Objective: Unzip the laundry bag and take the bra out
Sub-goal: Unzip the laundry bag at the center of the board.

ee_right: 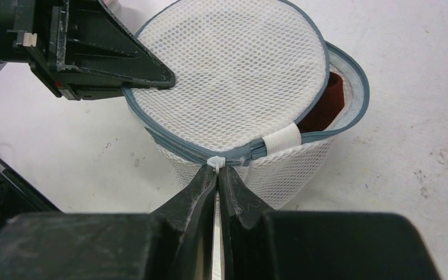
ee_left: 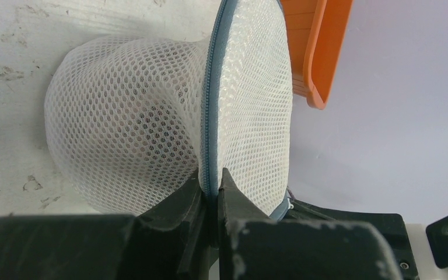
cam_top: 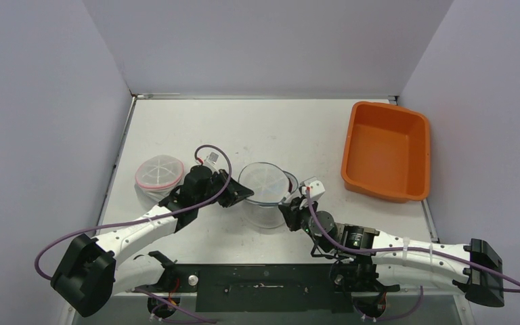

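Note:
The laundry bag (cam_top: 265, 189) is a white mesh drum with a grey-blue zip round its lid, standing mid-table. My left gripper (ee_left: 212, 178) is shut on the zip seam at the bag's left rim (ee_left: 210, 116). In the right wrist view, my right gripper (ee_right: 217, 170) is shut on the white zipper pull (ee_right: 216, 160) at the near rim. The zip is partly undone on the right. There the lid gapes and dark red fabric, the bra (ee_right: 326, 105), shows inside. The left gripper's fingers (ee_right: 134, 64) also show at the upper left of the right wrist view.
An orange bin (cam_top: 386, 150) stands at the right of the table. A second, flatter mesh bag with a pink rim (cam_top: 159, 172) lies just left of the left arm. Grey walls close in both sides and the back.

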### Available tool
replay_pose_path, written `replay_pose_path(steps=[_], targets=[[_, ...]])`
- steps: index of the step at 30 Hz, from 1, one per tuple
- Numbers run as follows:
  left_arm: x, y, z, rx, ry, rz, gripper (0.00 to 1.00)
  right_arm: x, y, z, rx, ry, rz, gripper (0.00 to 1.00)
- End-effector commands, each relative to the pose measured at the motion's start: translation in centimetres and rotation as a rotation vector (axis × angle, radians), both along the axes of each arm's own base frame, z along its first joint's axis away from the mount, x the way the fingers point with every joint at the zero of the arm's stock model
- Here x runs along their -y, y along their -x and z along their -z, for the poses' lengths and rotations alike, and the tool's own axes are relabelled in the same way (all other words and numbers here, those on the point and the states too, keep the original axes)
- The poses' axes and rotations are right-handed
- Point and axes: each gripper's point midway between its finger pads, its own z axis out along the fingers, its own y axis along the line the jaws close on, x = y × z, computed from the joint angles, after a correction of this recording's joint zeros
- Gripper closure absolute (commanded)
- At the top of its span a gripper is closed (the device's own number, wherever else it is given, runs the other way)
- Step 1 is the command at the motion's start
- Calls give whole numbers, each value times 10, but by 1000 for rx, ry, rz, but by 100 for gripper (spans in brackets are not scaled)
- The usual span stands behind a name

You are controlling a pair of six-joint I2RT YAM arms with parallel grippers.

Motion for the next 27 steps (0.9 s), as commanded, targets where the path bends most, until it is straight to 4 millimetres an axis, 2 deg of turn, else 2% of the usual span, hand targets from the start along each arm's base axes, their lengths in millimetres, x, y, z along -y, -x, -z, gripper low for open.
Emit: replay_pose_path(steps=[1,8,9,10,12,13,14,16,19,23,27], targets=[[-8,-10,-6,49,-1,-45,100,16,-13,-4,16,-17,112,95],[-8,-10,-5,49,10,-52,100,16,-13,0,-7,-27,124,95],[-9,-10,-6,50,14,-56,100,14,-12,-3,-11,-42,115,89],[-9,-10,-7,52,20,-61,100,12,-10,-7,-17,-63,107,78],[-11,-12,-8,57,31,-82,100,10,-8,-18,-44,-122,108,48],[-12,-13,-9,63,40,-96,100,9,-7,-25,-58,-162,114,37],[-13,-13,-9,65,53,-110,100,9,-5,-32,-73,-210,115,27],[-17,-16,-12,81,76,-147,100,7,-2,-43,-110,-309,127,18],[-21,-19,-17,101,113,-201,100,5,-2,-46,-195,-442,179,13],[-29,-20,-26,165,165,-313,100,-5,-2,-43,-312,-642,222,13],[-30,-12,-38,240,188,-389,100,-15,-11,-35,-348,-691,266,13]])
